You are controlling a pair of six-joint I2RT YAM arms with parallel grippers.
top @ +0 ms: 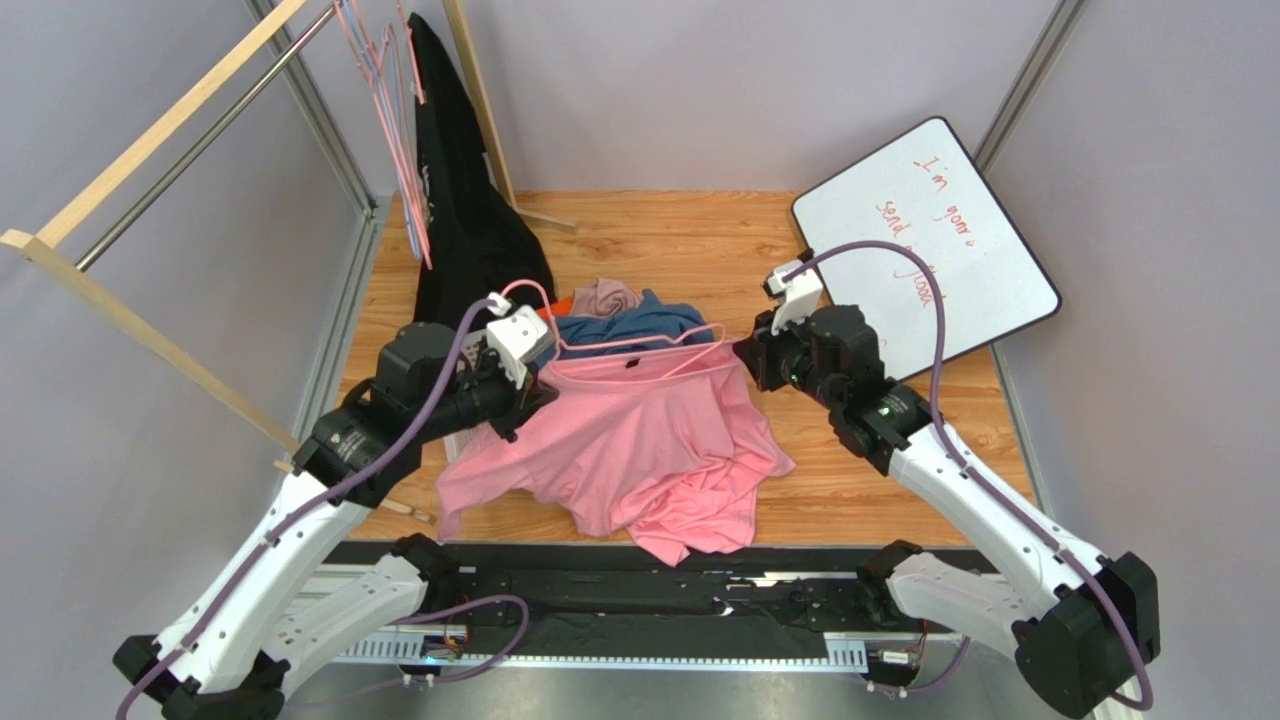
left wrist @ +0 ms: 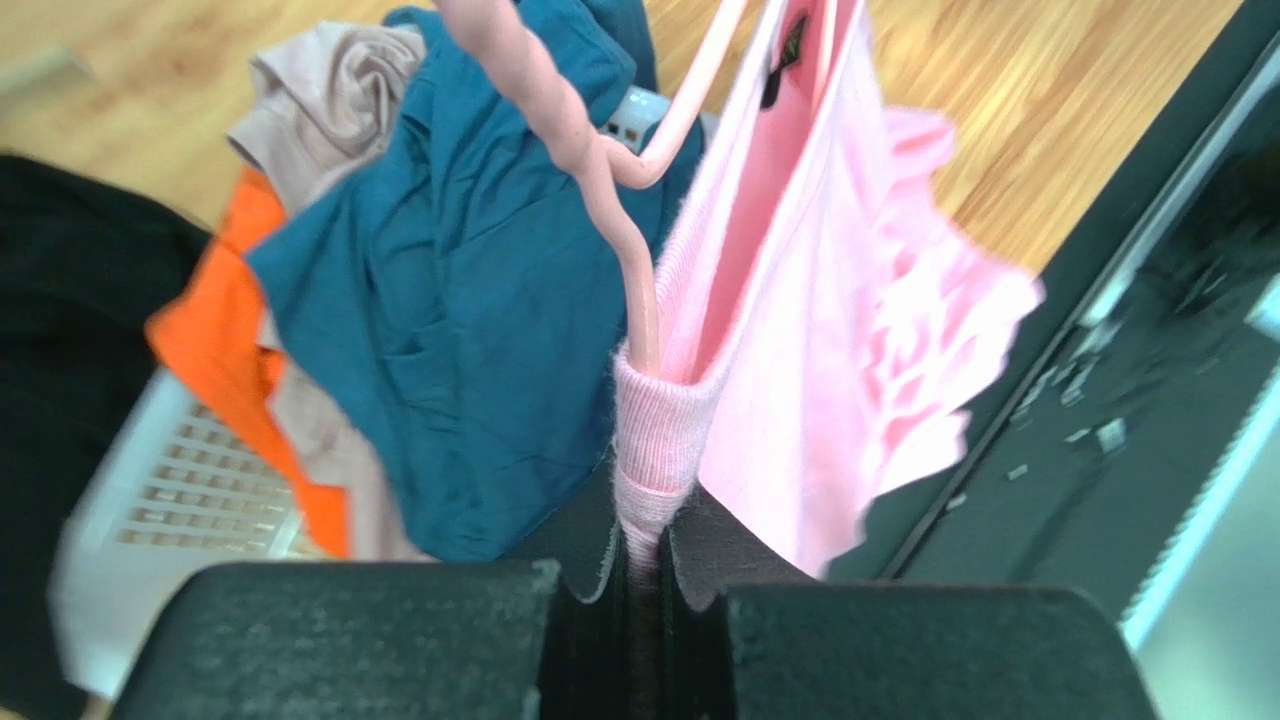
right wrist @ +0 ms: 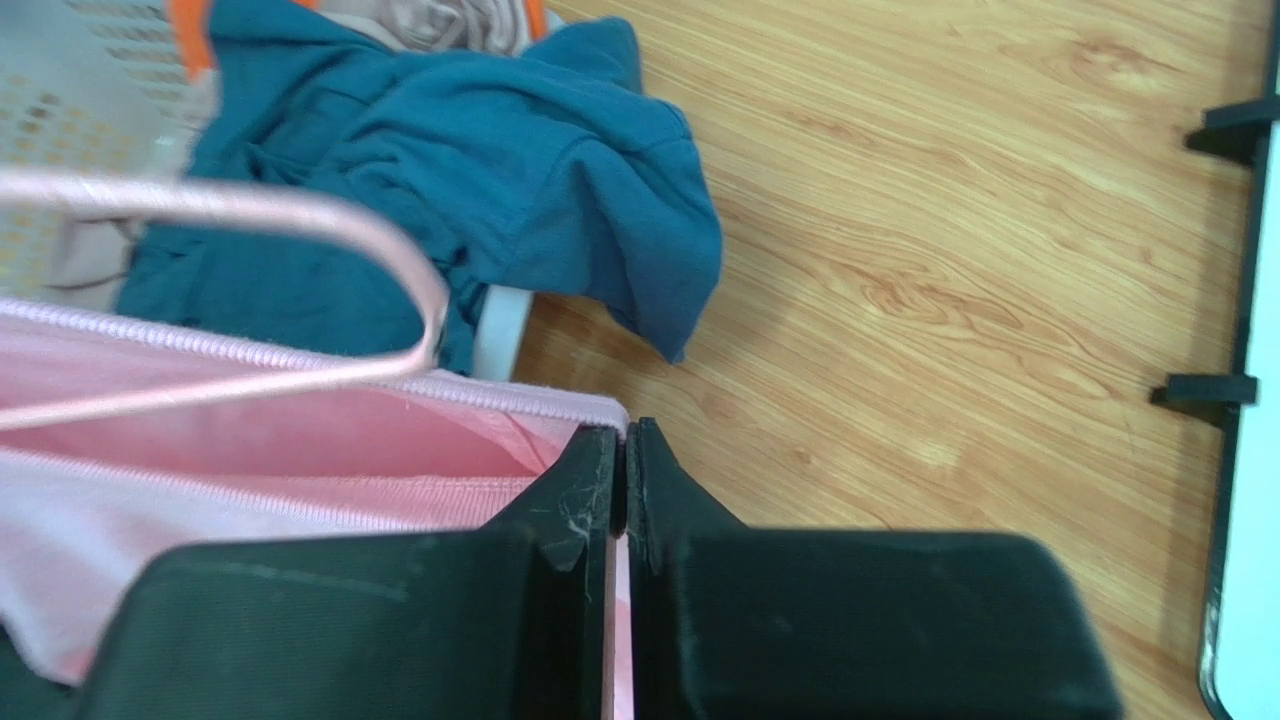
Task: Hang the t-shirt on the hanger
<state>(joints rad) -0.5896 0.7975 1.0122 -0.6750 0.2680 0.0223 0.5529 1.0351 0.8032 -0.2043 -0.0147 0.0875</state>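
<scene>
Pink t-shirt [top: 631,435] at frame centre, collar stretched between both arms, hanger [right wrist: 286,209] poking into its neck, left gripper [left wrist: 643,555] clenched on collar ribbing, perhaps the hanger too, right gripper [right wrist: 625,450] pinching the opposite collar edge, blue garment [top: 661,321] behind.

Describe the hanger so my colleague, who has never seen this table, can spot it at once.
On the wooden table, find the light-pink t-shirt in the middle. At its collar sits the hanger. It is a thin, rigid pink frame with a curved hook, unlike the soft cloth around it.
</scene>
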